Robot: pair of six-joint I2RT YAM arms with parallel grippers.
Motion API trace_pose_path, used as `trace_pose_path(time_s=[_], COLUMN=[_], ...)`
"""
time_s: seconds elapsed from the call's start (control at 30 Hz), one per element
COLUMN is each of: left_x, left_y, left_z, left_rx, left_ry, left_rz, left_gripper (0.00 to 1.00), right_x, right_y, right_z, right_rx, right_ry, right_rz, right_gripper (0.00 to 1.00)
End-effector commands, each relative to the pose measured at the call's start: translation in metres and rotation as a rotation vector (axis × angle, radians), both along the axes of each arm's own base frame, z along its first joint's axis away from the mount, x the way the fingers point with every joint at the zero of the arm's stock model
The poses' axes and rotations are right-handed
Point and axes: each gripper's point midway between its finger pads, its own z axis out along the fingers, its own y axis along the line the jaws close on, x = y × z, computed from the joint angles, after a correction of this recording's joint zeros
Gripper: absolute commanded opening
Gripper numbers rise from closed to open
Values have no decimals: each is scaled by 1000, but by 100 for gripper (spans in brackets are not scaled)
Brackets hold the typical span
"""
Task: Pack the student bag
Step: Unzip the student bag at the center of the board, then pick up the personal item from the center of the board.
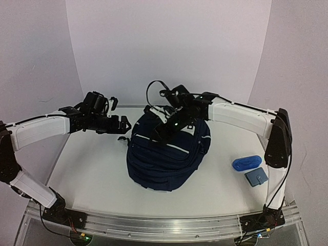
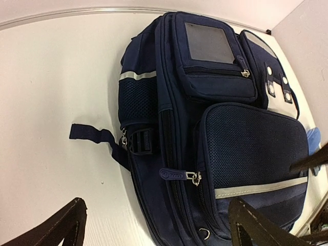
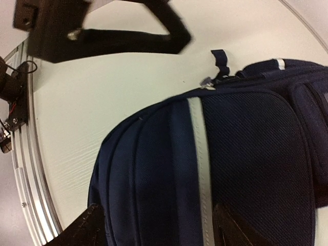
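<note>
White tabletop (image 1: pixel 92 174) carries the student bag (image 1: pixel 169 159), beside spread left jaws and under spread right jaws.

No lettering, brand name or number can be read in any view. On the student bag (image 2: pixel 225 128), a rubber zipper pull (image 2: pixel 174 175) carries small raised marks too fine to make out. The grey label window (image 2: pixel 209 42) on its upper pocket shows no legible writing.
</note>
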Motion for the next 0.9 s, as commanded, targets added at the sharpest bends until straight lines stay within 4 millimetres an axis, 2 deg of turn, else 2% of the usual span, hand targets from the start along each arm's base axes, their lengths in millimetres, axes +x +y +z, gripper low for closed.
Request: trace_pose_path(time_s=[0.0,0.07,0.1,0.2,0.27,0.37,0.5,0.57,0.7,0.87], left_x=[-12,-16,-18,-23,-28,-35,-45,-49,-56,-62], left_y=[3,2,1,-4,-8,-16,-23,-25,-28,-27], left_z=[18,25,28,37,41,41,37,36,40,46], left_rx=[-44,-65,-76,-104,-126,-143,-139,-142,-152,-158], left_ry=[-14,-20,-22,-23,-19,-1,10,13,9,0], left_rz=[-2,-15,-25,-52,-81,-129,-173,-182,-193,-195], left_gripper=[99,100,100,100,100,100,100,100,100,100], right_x=[10,5,1,-10,-20,-24,-30,-33,-21,-1], right_y=[-68,-102,-121,-177,-217,-272,-332,-352,-388,-412], right_z=[48,54,43,28,5,-16,-53,-69,-94,-118], right_rx=[5,-35,-86,-250,-402,-582,-776,-829,-902,-964], right_ry=[17,-2,7,-34,-37,-89,-63,-30,33,7], right_rz=[-65,-76,-83,-85,-76,-55,9,58,90,119], right_gripper=[87,95,98,98,98,98,98,98,98,98])
